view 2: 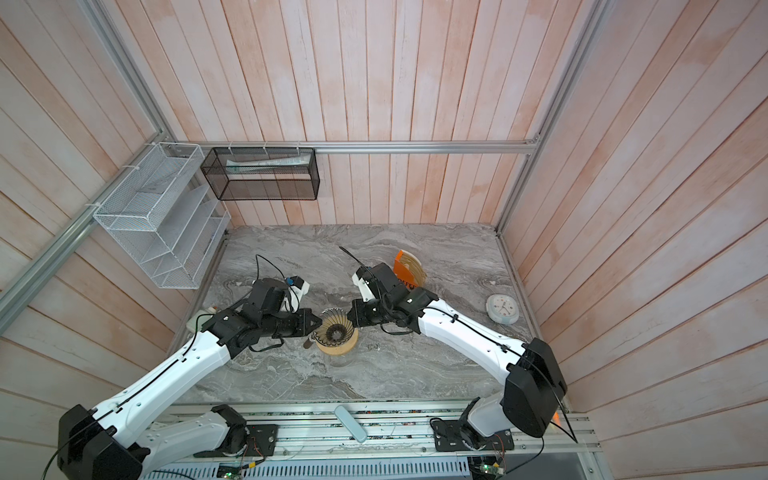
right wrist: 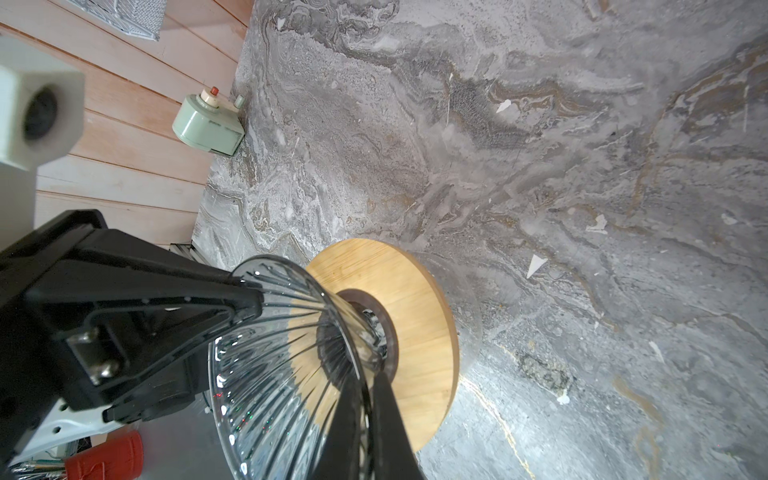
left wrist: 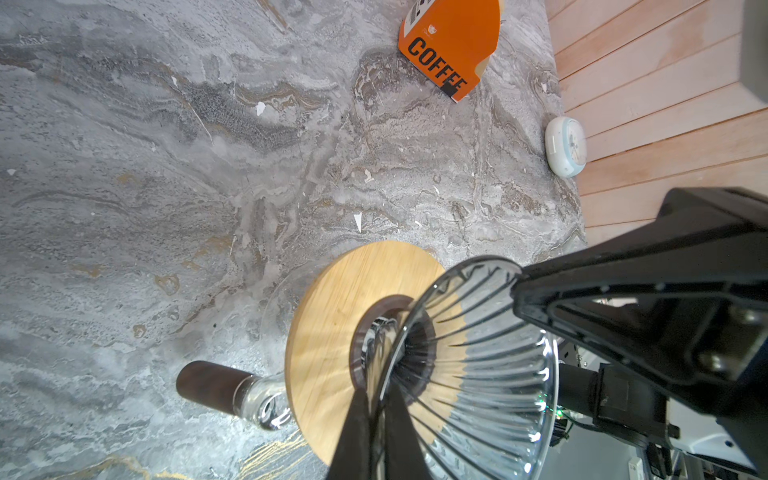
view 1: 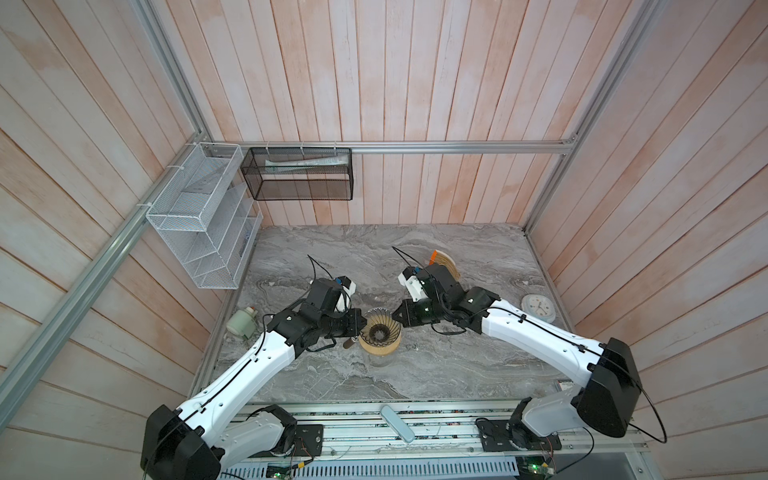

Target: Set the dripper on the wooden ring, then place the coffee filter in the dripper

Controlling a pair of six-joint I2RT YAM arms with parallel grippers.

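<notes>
The smoky ribbed dripper point(view 1: 379, 328) point(view 2: 334, 328) sits in a pale wooden ring point(view 1: 380, 348) on top of a clear glass jug point(view 1: 380, 360) with a dark handle point(left wrist: 208, 384). My left gripper point(view 1: 365, 325) point(left wrist: 380, 382) is shut on the dripper's rim point(left wrist: 478, 374) from the left. My right gripper point(view 1: 395, 316) point(right wrist: 368, 374) is shut on the opposite rim point(right wrist: 282, 374). Tan coffee filter paper point(view 1: 448, 266) point(view 2: 413, 266) stands in an orange stand lettered COFFEE point(left wrist: 449, 45), behind the right arm. Nothing lies inside the dripper.
A pale green device point(view 1: 243, 324) point(right wrist: 208, 124) lies by the left wall. A round white clock point(view 1: 538, 307) point(left wrist: 565, 145) lies by the right wall. A white wire rack point(view 1: 199, 216) and a black mesh basket point(view 1: 297, 174) hang on the walls.
</notes>
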